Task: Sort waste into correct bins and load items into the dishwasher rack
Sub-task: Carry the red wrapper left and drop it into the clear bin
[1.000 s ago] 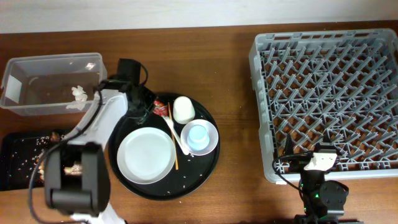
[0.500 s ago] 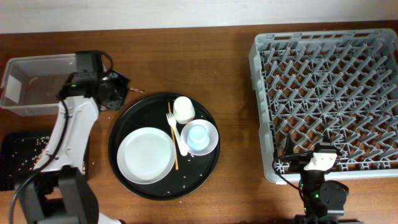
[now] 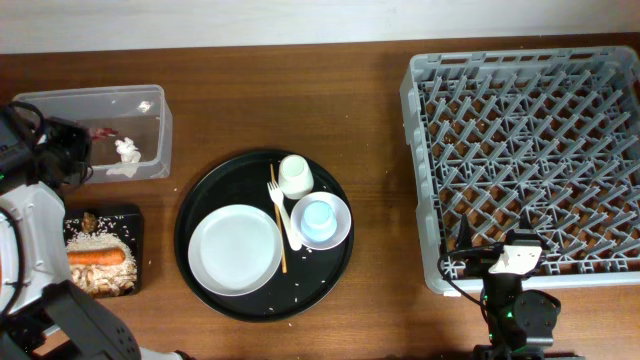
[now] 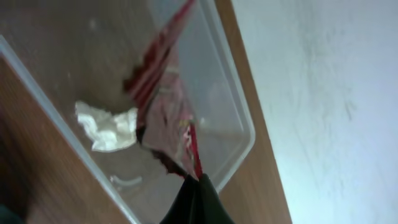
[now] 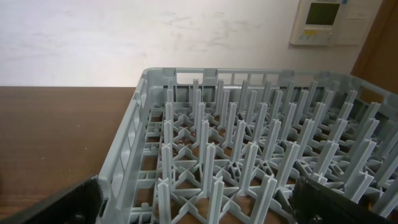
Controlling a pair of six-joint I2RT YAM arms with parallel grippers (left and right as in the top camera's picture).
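Observation:
My left gripper (image 3: 72, 158) is shut on the red wrapper (image 4: 171, 118), which hangs over the inside of the clear tub (image 3: 150, 100); its jaws show in the left wrist view (image 4: 198, 185). Crumpled white paper (image 3: 127, 150) lies in the tub. The flat black tray (image 3: 134, 215) holds rice (image 3: 95, 238), the carrot (image 3: 100, 257) and a small dark scrap (image 3: 88, 217). The white plate (image 3: 235, 248), white cup (image 3: 294, 176), bowl (image 3: 340, 232) with the light-blue cup (image 3: 318, 217), fork (image 3: 281, 212) and wooden stick (image 3: 277, 225) sit on the round tray. My right gripper (image 3: 497, 262) is open and empty at the front edge of the grey rack (image 3: 530, 130).
The large round black tray (image 3: 200, 290) lies mid-table between the bins and the rack. The rack's pegs fill the right wrist view (image 5: 249, 143). A wall runs along the table's far edge.
My left arm has swung left from the round tray to the tub, carrying the red wrapper. The flat black tray is still partly covered by my left arm. The right arm has not moved.

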